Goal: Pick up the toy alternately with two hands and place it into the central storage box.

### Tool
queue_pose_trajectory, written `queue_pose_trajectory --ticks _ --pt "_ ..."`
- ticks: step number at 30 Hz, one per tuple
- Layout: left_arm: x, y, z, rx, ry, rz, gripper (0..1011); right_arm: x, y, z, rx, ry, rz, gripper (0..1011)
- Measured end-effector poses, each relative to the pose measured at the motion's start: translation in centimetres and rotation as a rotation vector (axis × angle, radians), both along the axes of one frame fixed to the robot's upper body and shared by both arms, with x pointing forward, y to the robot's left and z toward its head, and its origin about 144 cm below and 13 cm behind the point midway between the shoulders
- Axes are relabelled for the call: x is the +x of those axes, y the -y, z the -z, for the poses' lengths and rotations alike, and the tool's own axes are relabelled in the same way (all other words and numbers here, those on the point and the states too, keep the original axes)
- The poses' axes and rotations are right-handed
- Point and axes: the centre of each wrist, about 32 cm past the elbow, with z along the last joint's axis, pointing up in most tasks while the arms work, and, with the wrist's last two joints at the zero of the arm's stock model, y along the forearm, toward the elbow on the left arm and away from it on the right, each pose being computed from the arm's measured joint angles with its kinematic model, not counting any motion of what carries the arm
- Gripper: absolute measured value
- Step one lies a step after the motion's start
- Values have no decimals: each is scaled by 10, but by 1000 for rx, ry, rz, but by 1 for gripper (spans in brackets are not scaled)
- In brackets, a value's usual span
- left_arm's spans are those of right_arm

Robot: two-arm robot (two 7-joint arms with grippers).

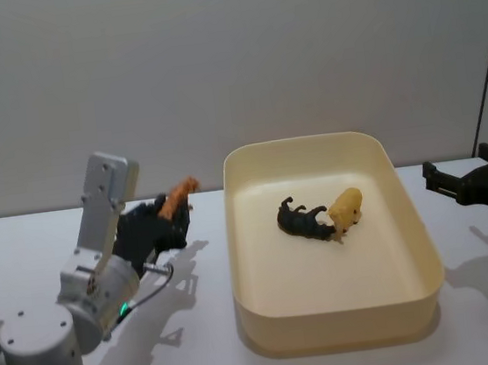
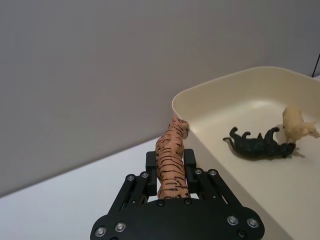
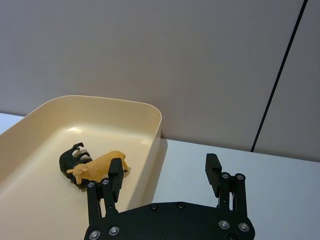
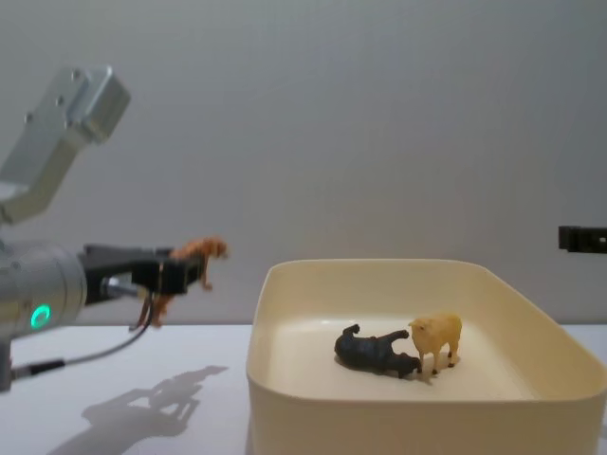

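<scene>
The tiger toy point(image 2: 171, 162), orange with black stripes, is held off the table between the fingers of the left gripper point(image 2: 169, 161), which are closed on its body; its head points toward the far left corner of the cream-yellow box point(image 1: 414, 216), just to the left of the box and above the level of its rim in the chest view. Inside the box a black animal point(image 1: 301, 220) lies on its side, touching a yellow sheep point(image 1: 346, 209) beside it. The box sits on a plain white table point(image 1: 40, 250), and shadows of the arm fall on the tabletop. Behind the table runs a bare grey wall point(image 1: 213, 63), with a dark vertical seam at the right. The right gripper point(image 3: 165, 175) hangs at the right side of the box, its fingers spread wide apart with nothing between them.
</scene>
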Motion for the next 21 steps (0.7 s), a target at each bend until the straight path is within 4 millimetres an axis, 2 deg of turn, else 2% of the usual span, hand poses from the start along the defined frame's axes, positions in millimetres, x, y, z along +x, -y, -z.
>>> queue_pose_trajectory --ticks 9,21 --pt "18 2 -24 21 100 70 293 0 0 0 0 0 0 1001" --pt "39 5 -40 19 133 209 293 0 0 0 0 0 0 1001"
